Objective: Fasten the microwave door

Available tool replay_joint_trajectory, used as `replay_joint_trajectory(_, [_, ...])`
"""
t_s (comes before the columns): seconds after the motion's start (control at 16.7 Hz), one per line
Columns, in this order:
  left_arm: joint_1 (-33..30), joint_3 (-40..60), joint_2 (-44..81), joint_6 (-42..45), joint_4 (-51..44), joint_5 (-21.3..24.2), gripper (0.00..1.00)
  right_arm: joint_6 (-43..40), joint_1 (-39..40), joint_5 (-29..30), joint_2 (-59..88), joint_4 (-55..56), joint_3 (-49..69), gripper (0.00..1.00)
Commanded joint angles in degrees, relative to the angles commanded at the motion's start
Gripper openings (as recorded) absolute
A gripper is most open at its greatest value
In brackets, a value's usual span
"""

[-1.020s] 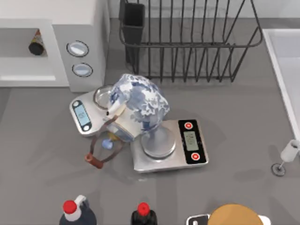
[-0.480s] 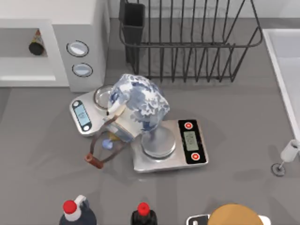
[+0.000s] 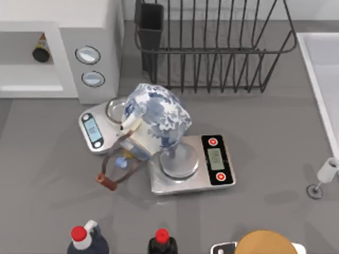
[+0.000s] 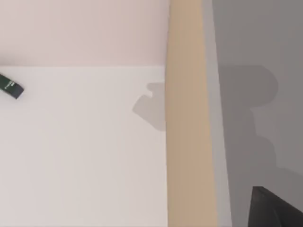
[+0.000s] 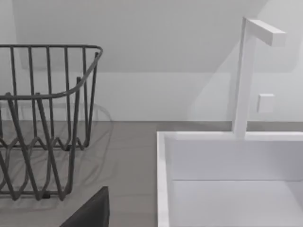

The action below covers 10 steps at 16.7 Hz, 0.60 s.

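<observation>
Microwave (image 3: 90,21): standing at the table's far left, cavity gaping, a small dark bottle (image 3: 41,48) sitting inside.
Microwave door: hanging away from the opening, judging by the bare cavity; exact position impossible to tell.
Change: almost nothing moving across the last second; the blue-and-white teapot (image 3: 154,120) staying still where it is leaning on the scales (image 3: 190,172).
Meaning: door work not yet showing; closing still lying wholly ahead.
Left arm, right arm: working nowhere near the table's middle; grip state impossible to tell.

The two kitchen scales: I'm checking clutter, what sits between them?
In the top view, a blue-and-white teapot lies between the small scale and the large scale, overlapping both.
</observation>
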Motion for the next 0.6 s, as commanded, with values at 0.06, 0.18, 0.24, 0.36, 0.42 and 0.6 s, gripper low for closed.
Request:
replay_joint_trajectory(0.06, [-0.1,-0.2,-0.2,-0.1,0.1,-0.1,0.00,0.0,0.0,0.0,0.0,0.0,0.0,1.00])
replay_joint_trajectory(0.18, [-1.3,-2.3,-2.2,-1.4,1.3,-0.6,0.00,0.0,0.0,0.0,0.0,0.0,0.0,1.00])
replay_joint_trajectory(0.24, [-2.2,-4.3,-3.9,-2.4,2.3,-1.1,0.00,0.0,0.0,0.0,0.0,0.0,0.0,1.00])
replay_joint_trajectory(0.36, [-4.5,-9.8,-8.1,-4.9,4.7,-2.2,0.00,0.0,0.0,0.0,0.0,0.0,0.0,1.00])
replay_joint_trajectory(0.42, [-5.7,-13.0,-10.3,-6.2,6.1,-2.8,0.00,0.0,0.0,0.0,0.0,0.0,0.0,1.00])
replay_joint_trajectory(0.6, [-8.8,-20.2,-16.0,-9.7,9.6,-4.3,0.00,0.0,0.0,0.0,0.0,0.0,0.0,1.00])
